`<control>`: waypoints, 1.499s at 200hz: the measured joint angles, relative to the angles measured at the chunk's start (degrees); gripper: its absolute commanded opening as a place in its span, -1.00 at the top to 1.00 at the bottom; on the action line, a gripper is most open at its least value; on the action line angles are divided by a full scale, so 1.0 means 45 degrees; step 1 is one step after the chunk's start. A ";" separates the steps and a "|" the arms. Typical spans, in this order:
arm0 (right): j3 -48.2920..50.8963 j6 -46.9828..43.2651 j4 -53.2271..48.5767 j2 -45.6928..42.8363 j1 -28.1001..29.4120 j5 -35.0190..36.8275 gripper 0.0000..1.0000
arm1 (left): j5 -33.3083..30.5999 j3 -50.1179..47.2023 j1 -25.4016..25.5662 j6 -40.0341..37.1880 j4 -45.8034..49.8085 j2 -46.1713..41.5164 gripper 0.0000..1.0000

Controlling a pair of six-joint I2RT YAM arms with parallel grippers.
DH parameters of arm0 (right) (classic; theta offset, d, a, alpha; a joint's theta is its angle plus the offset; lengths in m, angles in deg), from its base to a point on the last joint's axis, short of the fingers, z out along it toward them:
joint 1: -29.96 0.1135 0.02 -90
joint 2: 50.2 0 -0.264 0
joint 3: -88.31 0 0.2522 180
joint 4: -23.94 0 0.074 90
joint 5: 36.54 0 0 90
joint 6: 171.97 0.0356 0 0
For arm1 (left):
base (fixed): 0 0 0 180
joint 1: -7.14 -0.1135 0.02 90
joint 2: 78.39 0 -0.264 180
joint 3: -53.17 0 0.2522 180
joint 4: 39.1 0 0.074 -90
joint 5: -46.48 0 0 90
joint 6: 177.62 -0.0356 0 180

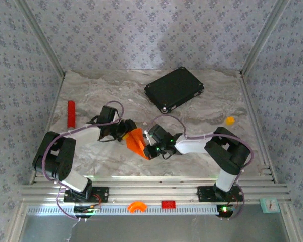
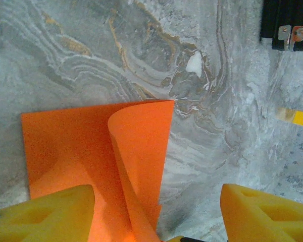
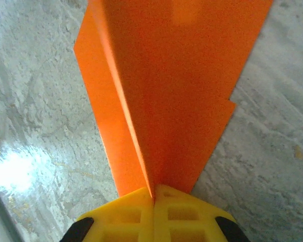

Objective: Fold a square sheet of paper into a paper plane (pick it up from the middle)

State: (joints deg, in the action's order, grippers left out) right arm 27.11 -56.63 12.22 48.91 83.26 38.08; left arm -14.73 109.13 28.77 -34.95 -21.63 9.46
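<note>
The folded orange sheet of paper (image 1: 137,142) lies near the middle of the marble worktop (image 1: 106,156), between the two arms. The right gripper (image 3: 153,194) has its jaws pressed together on the paper's upright crease, at the narrow end. The left gripper (image 2: 159,214) stands with its jaws wide apart and grips nothing; one curled flap of the paper rises between its yellow fingers (image 2: 50,214). A black case (image 1: 174,89) lies further back.
</note>
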 measured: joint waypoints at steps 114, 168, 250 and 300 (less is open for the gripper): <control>-0.0301 -0.1899 -0.1035 -0.0685 0.1661 0.3755 0.69 | -0.0019 0.0024 0.0000 0.0243 0.0865 0.0000 0.35; -0.0840 -0.2375 -0.1064 -0.0549 0.1885 0.4663 0.58 | 0.0083 0.0024 0.0000 0.0219 0.0865 0.0000 0.49; -0.1161 -0.2555 -0.1331 -0.0097 0.2001 0.5207 0.63 | 0.0131 0.0019 0.0000 0.0219 0.0855 0.0000 0.54; -0.1161 -0.2550 -0.1467 -0.0092 0.2001 0.5246 0.63 | 0.0267 0.0024 0.0000 0.0219 0.0855 0.0000 0.57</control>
State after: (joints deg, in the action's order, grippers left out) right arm 21.89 -68.10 5.62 48.49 92.26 61.68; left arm -13.52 109.24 28.77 -33.97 -17.79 9.46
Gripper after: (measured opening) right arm 0.192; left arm 0.221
